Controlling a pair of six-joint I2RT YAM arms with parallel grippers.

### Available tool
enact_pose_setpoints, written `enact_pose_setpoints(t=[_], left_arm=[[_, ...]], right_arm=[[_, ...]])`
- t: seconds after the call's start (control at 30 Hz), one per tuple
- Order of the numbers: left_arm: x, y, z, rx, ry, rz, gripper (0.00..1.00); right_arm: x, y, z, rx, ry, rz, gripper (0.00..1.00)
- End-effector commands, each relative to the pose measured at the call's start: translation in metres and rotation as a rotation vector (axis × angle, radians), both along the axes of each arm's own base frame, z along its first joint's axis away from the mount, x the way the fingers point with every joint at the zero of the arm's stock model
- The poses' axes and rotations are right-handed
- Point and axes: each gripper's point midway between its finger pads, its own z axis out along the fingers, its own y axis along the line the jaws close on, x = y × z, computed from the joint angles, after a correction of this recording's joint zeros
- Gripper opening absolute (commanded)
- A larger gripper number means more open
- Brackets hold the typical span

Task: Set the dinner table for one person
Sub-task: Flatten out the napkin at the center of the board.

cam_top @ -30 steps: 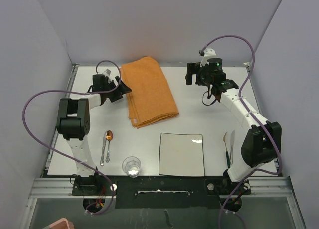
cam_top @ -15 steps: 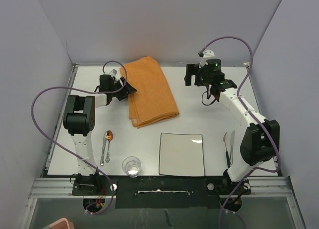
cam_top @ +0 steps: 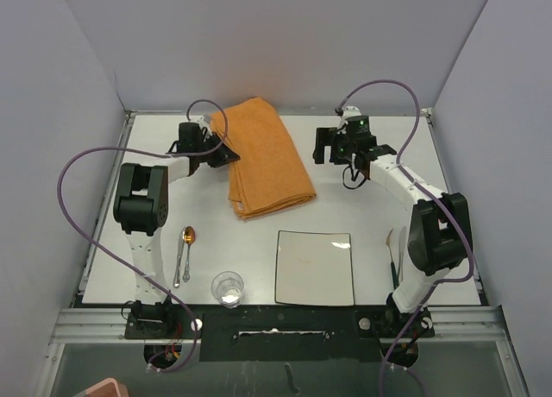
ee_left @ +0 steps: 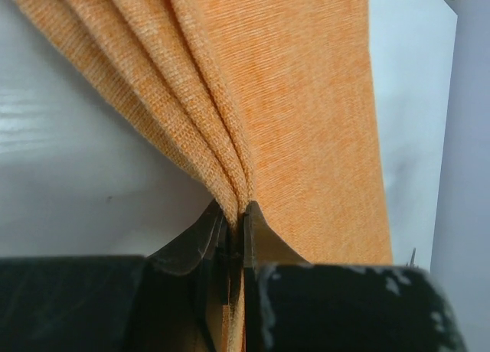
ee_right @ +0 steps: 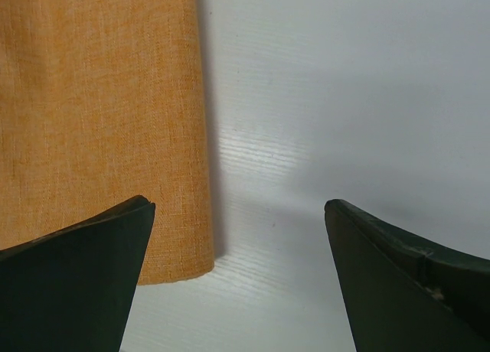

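The left gripper (ee_left: 236, 214) is clamped on pleated folds of the woven orange cloth (ee_left: 298, 99), low in frame; the right gripper (ee_right: 237, 206) is held wide above the matte dinner table (ee_right: 344, 92).

The large flat matte white counter (cam_top: 362, 203) carries a folded orange cloth (cam_top: 263, 160) toward its far side. Near the front edge stand a clear drinking glass (cam_top: 228, 288) and a square white plate (cam_top: 315, 267) (dark-rimmed). A copper-bowled spoon (cam_top: 184, 255) lies to their left and slim cutlery (cam_top: 397, 255) to their right.
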Motion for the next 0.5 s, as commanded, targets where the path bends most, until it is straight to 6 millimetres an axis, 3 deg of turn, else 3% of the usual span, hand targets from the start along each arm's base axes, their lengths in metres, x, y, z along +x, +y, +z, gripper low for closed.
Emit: enact_pose_setpoints(t=[0.0, 0.23, 0.37, 0.47], left_arm=[[0.015, -0.022, 0.121, 0.025, -0.24, -0.084, 0.0], [0.005, -0.025, 0.207, 0.084, -0.36, -0.107, 0.0], [-0.004, -0.023, 0.239, 0.078, -0.404, -0.105, 0.0], [-0.012, -0.023, 0.258, 0.068, -0.432, -0.106, 0.0]], right_arm=[[-0.001, 0.01, 0.002, 0.021, -0.029, 0.021, 1.0], [-0.005, 0.018, 0.0, 0.017, -0.017, 0.037, 0.99], [-0.007, 0.026, 0.002, 0.016, -0.009, 0.06, 0.99], [-0.008, 0.026, -0.008, -0.025, 0.013, 0.077, 1.0]])
